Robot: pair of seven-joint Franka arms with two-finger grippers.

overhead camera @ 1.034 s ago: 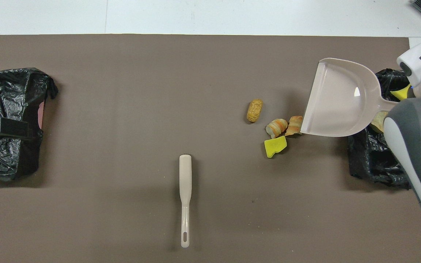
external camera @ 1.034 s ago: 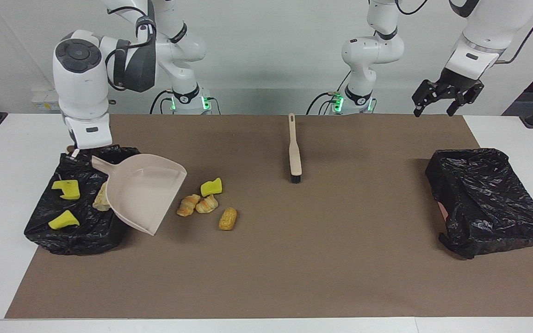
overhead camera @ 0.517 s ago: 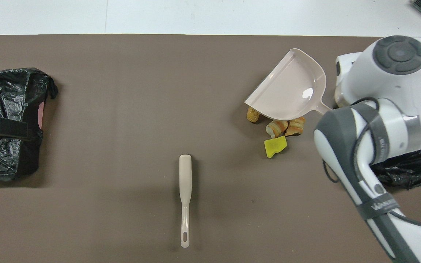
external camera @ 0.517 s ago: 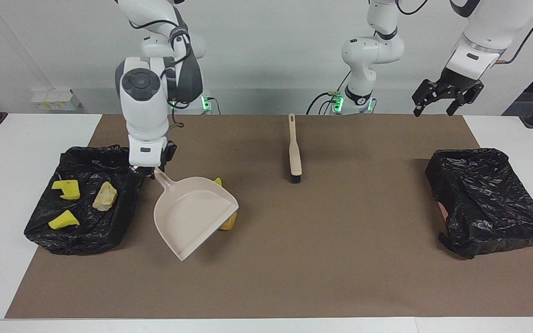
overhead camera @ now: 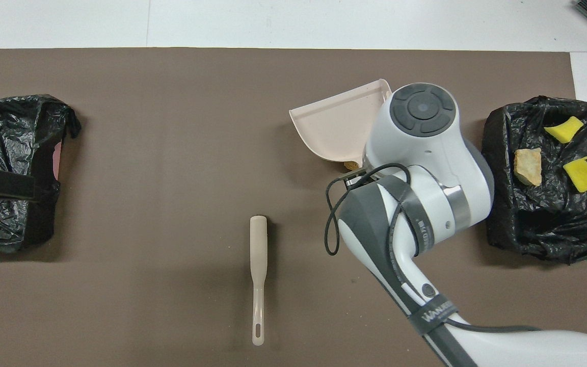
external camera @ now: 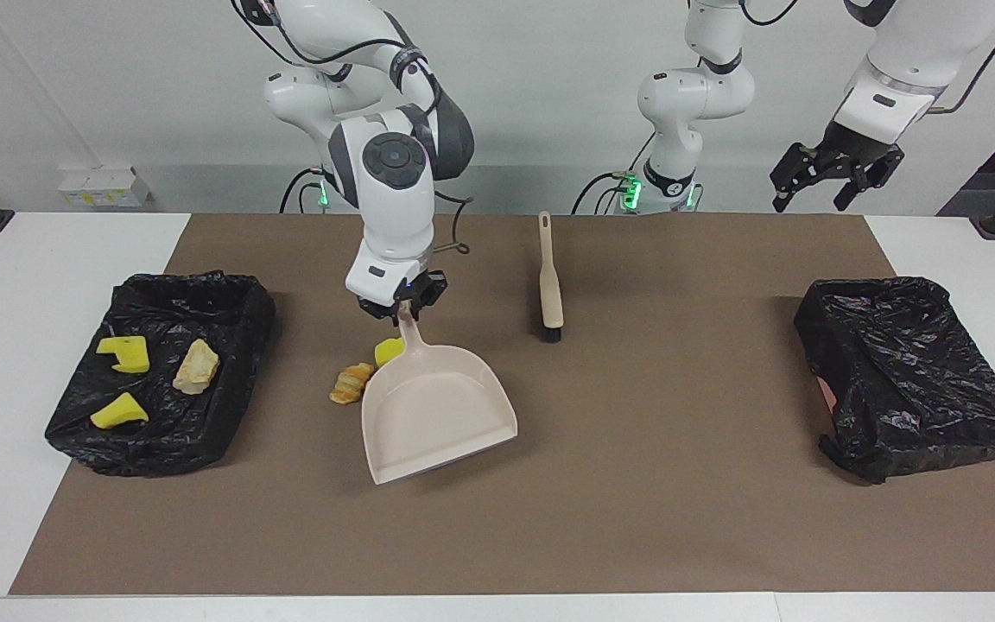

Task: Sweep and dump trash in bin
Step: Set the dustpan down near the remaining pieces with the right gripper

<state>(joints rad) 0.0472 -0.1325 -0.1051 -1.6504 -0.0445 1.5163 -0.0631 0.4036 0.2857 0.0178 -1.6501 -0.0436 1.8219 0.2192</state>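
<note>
The bin (external camera: 161, 371) at the right arm's end of the counter (external camera: 636, 518) is lined with a black bag and is open on top. In it lie three pieces of trash: two yellow sponge chunks (external camera: 123, 354) (external camera: 120, 411) and a pale beige lump (external camera: 195, 366). The second bin (external camera: 903, 371), at the left arm's end of the counter and well apart from the first bin, is also wrapped in black plastic; its inside cannot be seen.

Beside the first bin, toward the middle of the counter, more trash lies on the brown mat: a yellow sponge chunk (external camera: 387, 352) and a golden-brown pastry (external camera: 349, 383), both partly hidden by the dustpan (external camera: 433, 410).

The right tool (external camera: 399, 309) is closed on the dustpan's handle, and the pan hangs beside these pieces. Its long axis runs from the handle, on the robots' side, to the wide open mouth, which points away from the robots.

The brush (external camera: 549, 276) lies flat, farther from the first bin than the dustpan, with its handle toward the robots and its black bristles pointing away.

The left tool (external camera: 834, 177) waits in the air at the left arm's end of the counter, fingers spread and holding nothing.
</note>
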